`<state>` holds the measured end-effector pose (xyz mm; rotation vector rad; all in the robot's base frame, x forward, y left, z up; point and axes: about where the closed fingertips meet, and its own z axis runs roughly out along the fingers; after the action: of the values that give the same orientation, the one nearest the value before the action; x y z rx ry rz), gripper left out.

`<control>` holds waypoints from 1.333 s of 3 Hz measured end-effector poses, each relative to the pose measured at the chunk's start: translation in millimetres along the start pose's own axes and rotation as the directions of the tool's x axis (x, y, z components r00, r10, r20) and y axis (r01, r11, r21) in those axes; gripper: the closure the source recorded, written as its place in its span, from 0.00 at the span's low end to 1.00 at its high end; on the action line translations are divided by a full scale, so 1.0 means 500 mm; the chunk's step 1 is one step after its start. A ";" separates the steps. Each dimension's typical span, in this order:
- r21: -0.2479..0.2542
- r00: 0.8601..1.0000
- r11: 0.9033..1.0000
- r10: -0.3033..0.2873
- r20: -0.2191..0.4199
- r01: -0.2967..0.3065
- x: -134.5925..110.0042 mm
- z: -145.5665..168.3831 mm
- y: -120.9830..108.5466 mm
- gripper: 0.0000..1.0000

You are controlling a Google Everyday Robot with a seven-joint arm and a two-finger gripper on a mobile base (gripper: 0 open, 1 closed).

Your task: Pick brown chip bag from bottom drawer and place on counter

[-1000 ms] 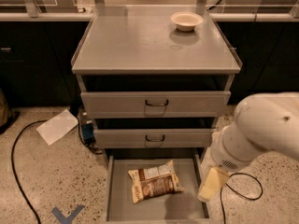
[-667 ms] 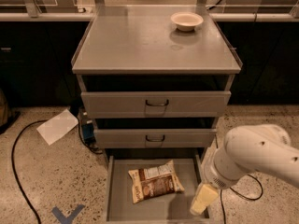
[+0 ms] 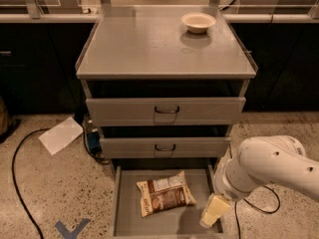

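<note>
Brown chip bag (image 3: pixel 164 193) lying flat on the floor of the open bottom drawer (image 3: pixel 149 224), slightly tilted, label panel facing up, roughly central between the side walls. Gripper (image 3: pixel 212 213), cream-coloured, over the drawer's right front corner, just beside the bag's right end and apart from it; whether it is wide or narrow cannot be told, and it holds nothing visible. White arm (image 3: pixel 266 166) entering from the right edge. Above the drawer, two closed grey drawer fronts (image 3: pixel 165 111), each with a dark loop handle. Desk (image 3: pixel 149 49) on top of the cabinet, bearing a pale bowl (image 3: pixel 198 22) near its rear right. Speckled floor to the left: sheet of paper (image 3: pixel 61 135), black cable (image 3: pixel 19 183), blue mark (image 3: pixel 72 229).
</note>
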<state>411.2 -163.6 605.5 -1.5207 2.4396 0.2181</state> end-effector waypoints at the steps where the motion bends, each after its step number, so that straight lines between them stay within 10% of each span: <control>1: -0.013 0.999 1.000 0.017 0.043 -0.017 -0.021 0.061 0.015 0.00; 4: -0.151 0.938 0.984 0.138 0.319 -0.093 -0.097 0.396 -0.012 0.00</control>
<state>464.3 -72.8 430.8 -1.2684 2.2825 0.6189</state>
